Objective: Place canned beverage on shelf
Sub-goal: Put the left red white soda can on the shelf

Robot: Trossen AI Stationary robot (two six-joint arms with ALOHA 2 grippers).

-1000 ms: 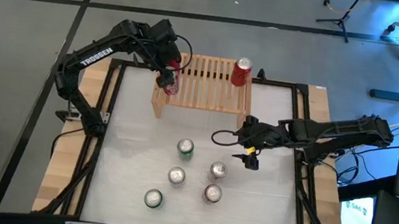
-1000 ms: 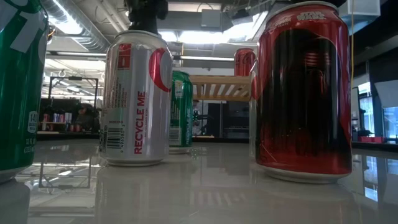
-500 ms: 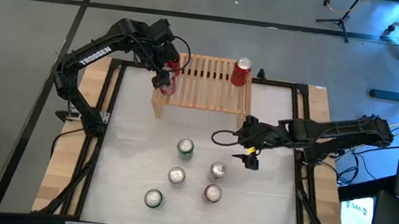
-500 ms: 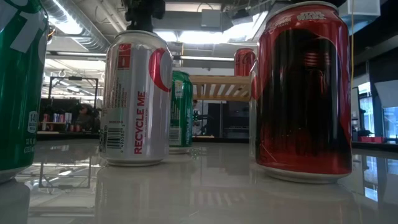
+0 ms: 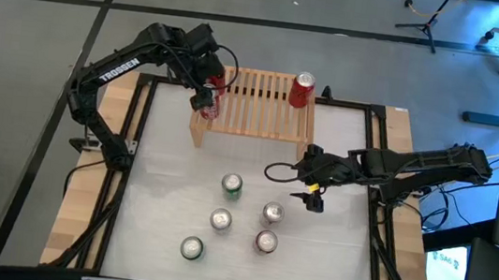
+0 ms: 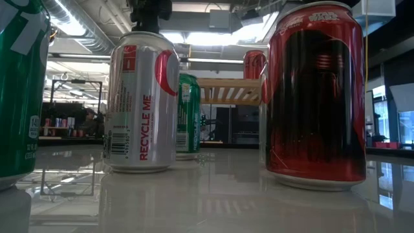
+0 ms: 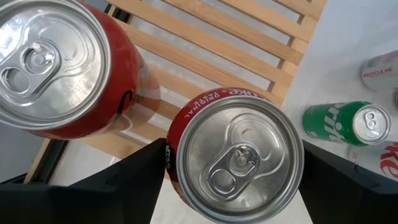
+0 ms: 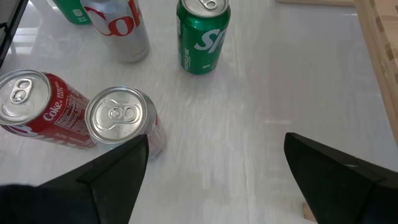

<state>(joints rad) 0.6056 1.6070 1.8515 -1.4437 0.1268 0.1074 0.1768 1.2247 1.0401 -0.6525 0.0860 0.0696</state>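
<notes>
The light-wood slatted shelf (image 5: 256, 103) stands at the table's far side. One red can (image 5: 302, 89) stands upright on its right end and another, at its left end, shows in the left wrist view (image 7: 56, 68). My left gripper (image 5: 208, 93) is shut on a third red Coke can (image 7: 239, 155) over the shelf's left end. My right gripper (image 5: 315, 196) hovers open and empty over the table's right side, with several cans ahead of it in the right wrist view (image 8: 214, 180). My left gripper pinches the red can's side wall just below its top rim (image 7: 173, 152) between its two fingers, one on each side. The fingers come from above, pointing down. The can is upright over the shelf's left end. Its bottom is hidden, so I cannot tell whether it rests on the slats.
Several cans stand upright on the white table in front of the shelf: a green one (image 5: 231, 186), a silver one (image 5: 221, 219), another green one (image 5: 191, 247) and two red ones (image 5: 272, 212) (image 5: 265, 242). The middle of the shelf's slats (image 7: 249, 50) is bare.
My left gripper, still shut on the red can, has barely moved over the shelf's left end, the can staying upright. It has kept still for the last half second.
</notes>
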